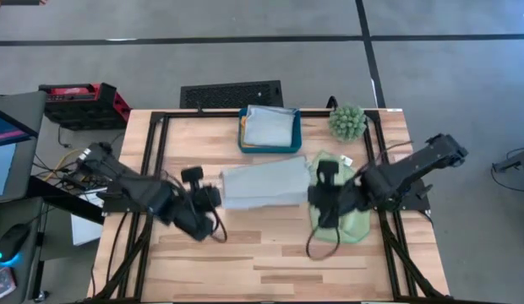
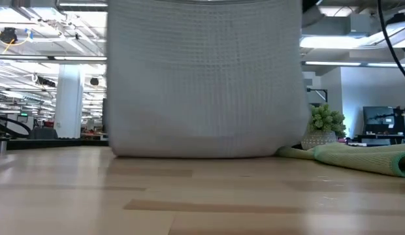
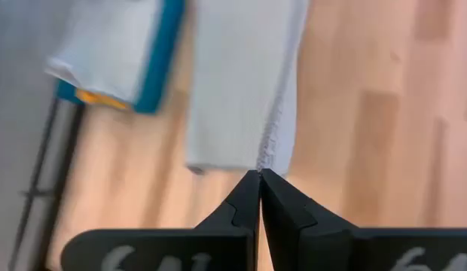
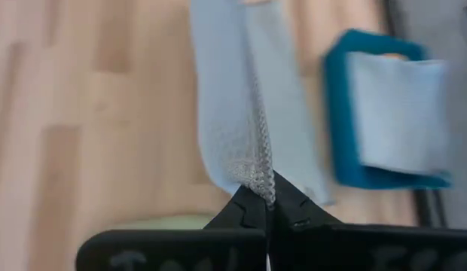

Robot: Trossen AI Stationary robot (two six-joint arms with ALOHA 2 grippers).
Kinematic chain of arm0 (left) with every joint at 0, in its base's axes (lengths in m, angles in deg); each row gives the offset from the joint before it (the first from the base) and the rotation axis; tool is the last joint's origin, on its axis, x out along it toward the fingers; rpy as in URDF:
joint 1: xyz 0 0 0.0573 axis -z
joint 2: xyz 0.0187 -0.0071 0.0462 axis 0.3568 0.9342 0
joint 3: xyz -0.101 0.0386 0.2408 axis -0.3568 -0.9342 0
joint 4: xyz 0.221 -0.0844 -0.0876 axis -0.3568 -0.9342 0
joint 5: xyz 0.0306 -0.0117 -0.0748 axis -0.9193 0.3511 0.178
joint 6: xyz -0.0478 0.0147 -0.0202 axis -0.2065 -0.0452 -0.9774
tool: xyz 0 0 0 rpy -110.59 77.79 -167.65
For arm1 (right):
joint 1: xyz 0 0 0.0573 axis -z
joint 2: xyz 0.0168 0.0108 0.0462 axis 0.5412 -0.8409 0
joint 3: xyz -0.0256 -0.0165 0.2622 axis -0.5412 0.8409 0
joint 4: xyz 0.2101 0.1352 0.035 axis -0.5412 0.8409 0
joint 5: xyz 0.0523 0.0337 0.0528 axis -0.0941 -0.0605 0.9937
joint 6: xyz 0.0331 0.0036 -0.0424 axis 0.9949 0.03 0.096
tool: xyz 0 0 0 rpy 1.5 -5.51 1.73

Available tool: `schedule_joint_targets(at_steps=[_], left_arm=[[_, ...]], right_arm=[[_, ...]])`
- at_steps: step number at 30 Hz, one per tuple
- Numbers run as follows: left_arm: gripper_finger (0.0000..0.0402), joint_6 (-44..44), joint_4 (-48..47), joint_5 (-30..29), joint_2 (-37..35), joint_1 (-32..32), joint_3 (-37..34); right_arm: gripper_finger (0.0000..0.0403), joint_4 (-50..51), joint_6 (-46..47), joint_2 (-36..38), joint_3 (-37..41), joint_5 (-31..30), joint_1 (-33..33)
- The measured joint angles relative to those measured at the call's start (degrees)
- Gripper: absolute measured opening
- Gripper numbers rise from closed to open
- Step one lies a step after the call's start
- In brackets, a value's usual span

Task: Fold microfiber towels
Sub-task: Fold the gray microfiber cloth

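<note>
Towel [image 1: 264, 186], pale grey-blue, hangs stretched at mid-frame of the high view between the left gripper [image 1: 213, 197] and right gripper [image 1: 323, 179], each pinched shut on a top corner, its lower edge meeting the table [image 1: 245, 262]. To fold cleanly, I judge both should move level and together, keeping it taut. Green towel [image 1: 351, 218] lies right of it; others sit in the tray [image 1: 243, 139] at upper centre.

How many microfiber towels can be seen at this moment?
4: a grey-blue towel held up between both arms, a green towel under the right arm, a pale towel in the teal tray over an orange towel. More may be hidden.
</note>
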Motion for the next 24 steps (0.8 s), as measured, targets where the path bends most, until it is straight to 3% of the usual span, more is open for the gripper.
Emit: schedule_joint_targets(at_steps=[6,15,24], left_arm=[[0.0,-5.7,-0.5,6.2,7.4,5.2,0.0],[0.0,-9.0,10.5,14.2,16.5,10.5,0.0],[0.0,-15.5,17.1,18.8,21.7,13.7,0.0]], right_arm=[[0.0008,-0.9,5.0,-7.1,0.0,3.9,-6.8],[0.0008,-14.5,7.5,-14.9,4.4,18.9,-10.5],[0.0008,-16.9,11.6,-17.4,5.4,19.9,-13.2]])
